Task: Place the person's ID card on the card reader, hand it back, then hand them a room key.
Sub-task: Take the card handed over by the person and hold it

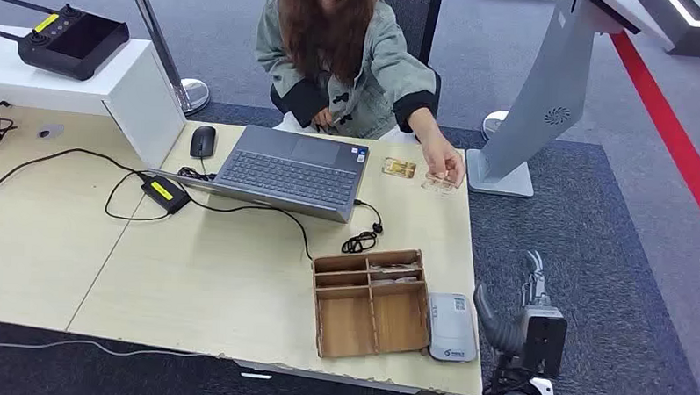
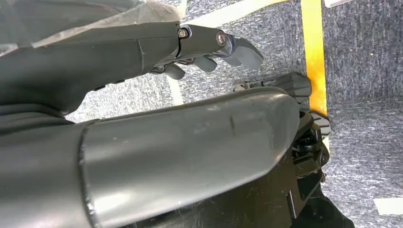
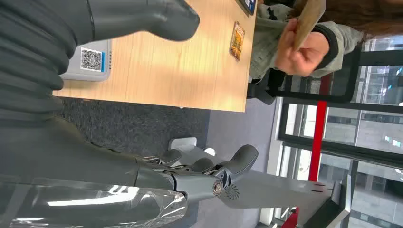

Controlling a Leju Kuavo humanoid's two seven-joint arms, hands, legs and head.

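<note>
A grey carpeted floor with a red stripe at three o'clock surrounds a pale wooden bench. A person sits at twelve o'clock behind it, next to a grey kiosk stand. On the bench lie an open laptop, a wooden organiser tray at six o'clock, and the grey card reader touching the tray's right side. A mouse and a black power brick sit towards ten o'clock.

The person's hand holds the ID card low over the far right corner of the bench; a small yellowish card lies just beside it. The right hand hovers off the bench edge at four o'clock, fingers spread and holding nothing. The left hand hangs towards the floor, its fingers loosely apart and empty.

The step in hand looks like receiving the ID card. To do it well, the right hand should probably reach towards one o'clock, pinch the card by its free edge clear of the person's fingers, then carry it flat to the reader.
</note>
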